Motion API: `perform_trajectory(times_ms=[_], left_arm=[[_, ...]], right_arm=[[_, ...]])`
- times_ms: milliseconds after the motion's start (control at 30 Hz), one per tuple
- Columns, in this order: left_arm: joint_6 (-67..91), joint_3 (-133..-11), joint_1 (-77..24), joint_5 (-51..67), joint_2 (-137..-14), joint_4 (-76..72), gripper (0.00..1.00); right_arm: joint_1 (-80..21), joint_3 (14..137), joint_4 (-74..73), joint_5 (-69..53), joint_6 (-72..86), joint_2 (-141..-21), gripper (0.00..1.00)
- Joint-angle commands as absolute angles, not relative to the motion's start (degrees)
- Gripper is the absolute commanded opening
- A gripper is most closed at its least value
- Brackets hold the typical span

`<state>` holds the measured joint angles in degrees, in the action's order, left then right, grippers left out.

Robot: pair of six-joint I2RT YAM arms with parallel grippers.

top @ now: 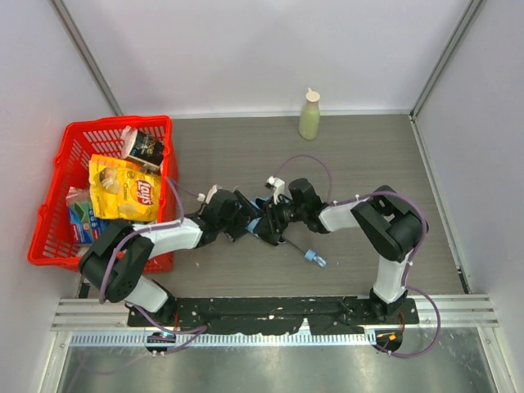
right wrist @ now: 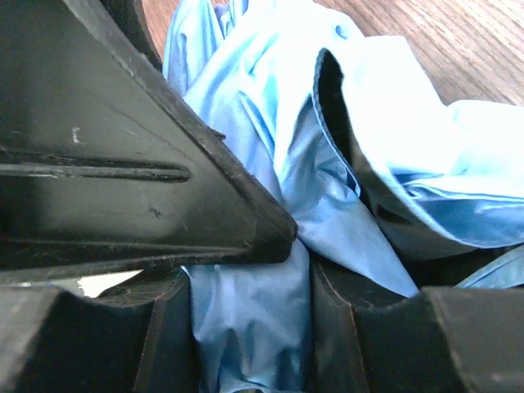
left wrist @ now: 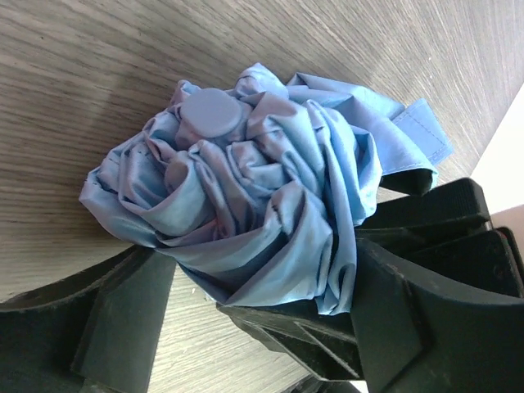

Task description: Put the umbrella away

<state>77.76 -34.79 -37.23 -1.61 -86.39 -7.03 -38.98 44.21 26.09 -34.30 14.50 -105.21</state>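
Note:
The umbrella [top: 258,223] lies crumpled at mid-table between both grippers. Its thin black shaft runs right to the small light-blue handle [top: 314,258]. In the left wrist view its sky-blue fabric [left wrist: 262,188] is bunched up, with a round cap [left wrist: 211,112] on top and a strap [left wrist: 422,135] at the right. My left gripper [left wrist: 262,274] stands open, jaws wide either side of the bundle. My right gripper [right wrist: 246,323] is shut on a fold of the fabric [right wrist: 344,131]. From above, the left gripper [top: 244,219] and right gripper [top: 276,217] nearly touch.
A red basket [top: 49,221] at the left holds a yellow chips bag [top: 123,188] and other packets. A pale green bottle [top: 309,116] stands at the back wall. Walls close in the table on three sides.

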Motion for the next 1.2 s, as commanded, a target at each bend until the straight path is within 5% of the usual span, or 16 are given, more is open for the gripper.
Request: perform_trajectory(times_ms=[0, 167, 200, 267, 367, 500, 567, 633, 867, 1167], left_arm=[[74.1, -32.6, -37.4, -4.7, -93.4, -1.8, 0.74], [74.4, -30.7, -37.4, -5.0, -95.0, -3.4, 0.28], [74.4, -30.8, -37.4, -5.1, -95.5, -3.0, 0.1], [74.6, -30.6, -37.2, -4.8, -96.1, -2.6, 0.0], [75.7, -29.6, -36.7, -3.4, -96.8, -3.4, 0.0], [77.2, -30.1, -36.7, -2.3, -96.6, -1.4, 0.0], [77.9, -30.1, -36.7, -1.8, -96.4, -1.1, 0.0], [78.2, -30.4, -36.7, -1.7, -96.5, -0.2, 0.0], [79.4, -31.6, -36.7, -0.3, -96.2, 2.3, 0.0], [80.2, -34.1, -36.7, 1.8, -96.2, 6.1, 0.0]], right_arm=[[-37.5, 43.0, 16.9, -49.3, 16.5, -112.5, 0.01], [-37.4, 44.2, 14.5, -49.6, 14.9, -113.9, 0.01], [-37.4, 44.2, 14.1, -49.3, 14.9, -113.6, 0.01], [-37.3, 43.8, 14.0, -48.9, 15.1, -112.2, 0.01], [-37.3, 43.3, 11.0, -44.5, 15.6, -108.3, 0.04], [-39.2, 44.6, 4.2, -33.0, 18.2, -101.5, 0.37], [-40.5, 45.6, 0.4, -25.6, 19.0, -98.1, 0.63], [-41.6, 46.8, -3.6, -22.7, 19.0, -95.0, 0.71], [-47.7, 47.6, -7.1, -2.8, 12.8, -84.9, 0.79], [-59.6, 50.4, -1.0, 21.2, 6.3, -93.8, 0.8]])
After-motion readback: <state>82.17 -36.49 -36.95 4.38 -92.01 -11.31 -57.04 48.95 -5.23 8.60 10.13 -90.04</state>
